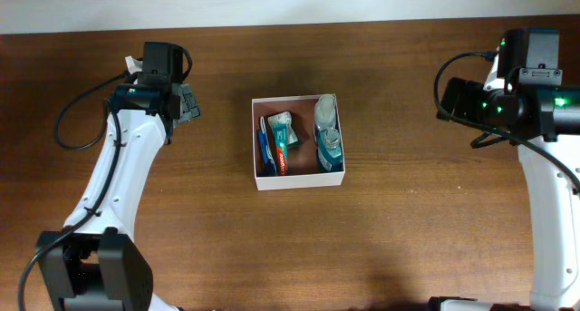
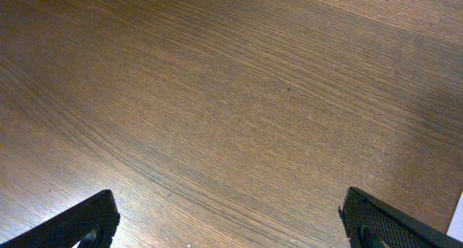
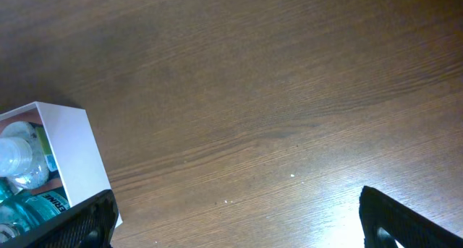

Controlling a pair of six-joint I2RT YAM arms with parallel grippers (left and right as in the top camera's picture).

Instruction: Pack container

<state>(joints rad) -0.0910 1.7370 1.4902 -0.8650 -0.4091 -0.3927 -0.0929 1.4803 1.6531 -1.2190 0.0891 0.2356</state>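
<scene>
The container point(image 1: 299, 180), a shallow white-walled box, sits mid-table. Inside lie a blue toothbrush point(image 1: 264, 149), a toothpaste tube point(image 1: 282, 133), a teal bottle point(image 1: 329, 150) and a clear bottle point(image 1: 325, 111). My left gripper point(image 1: 189, 102) hovers to the box's left, apart from it. In the left wrist view that gripper point(image 2: 226, 204) is open over bare wood. My right gripper point(image 1: 449, 97) hangs far right of the box. The right wrist view shows it point(image 3: 237, 199) open, with the container's wall point(image 3: 72, 150) and the teal bottle point(image 3: 29, 204) at lower left.
The dark wooden table point(image 1: 408, 229) spreads around the box. A pale wall edge point(image 1: 290, 3) runs along the back. A black cable point(image 1: 77, 121) loops beside the left arm. A white sliver point(image 2: 458, 212) shows at the left wrist view's right edge.
</scene>
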